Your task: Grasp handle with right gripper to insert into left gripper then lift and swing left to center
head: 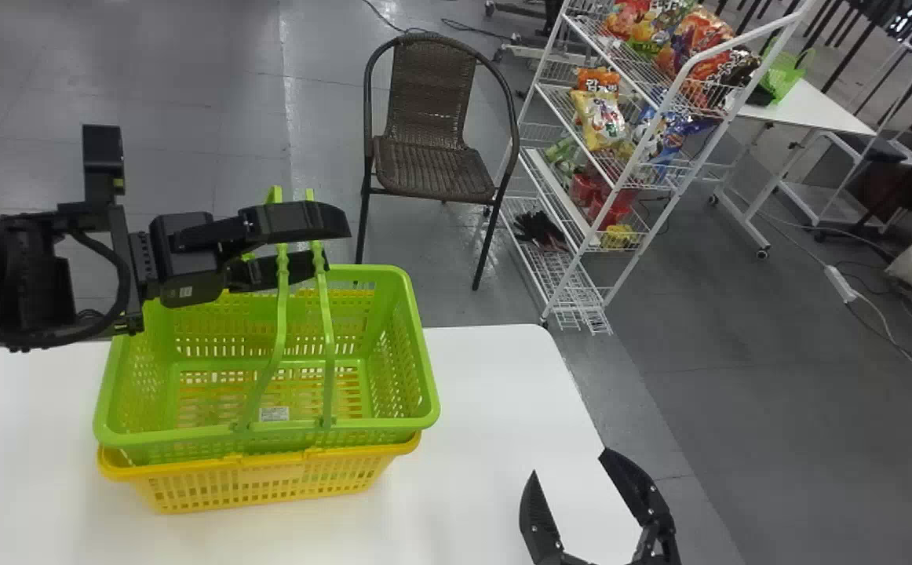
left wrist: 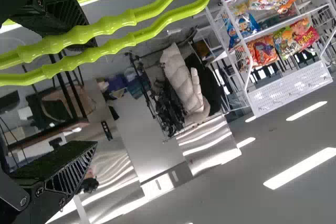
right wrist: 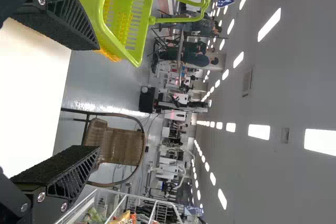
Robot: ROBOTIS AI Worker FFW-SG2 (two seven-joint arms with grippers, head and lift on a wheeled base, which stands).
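Hovering level, left jaws (head: 337,248) gape around the green handles (head: 281,314) — right jaws (head: 570,464) gape, empty.

Bench (head: 495,377): a gripper could pass between the baskets and the right gripper (head: 570,464).
Green basket (head: 421,369): upright handles (head: 325,314) obstruct crossing above it.
Left gripper (head: 336,245): blocks the handles' upper part.
Chair (head: 434,169): stands beyond the bench's far edge.
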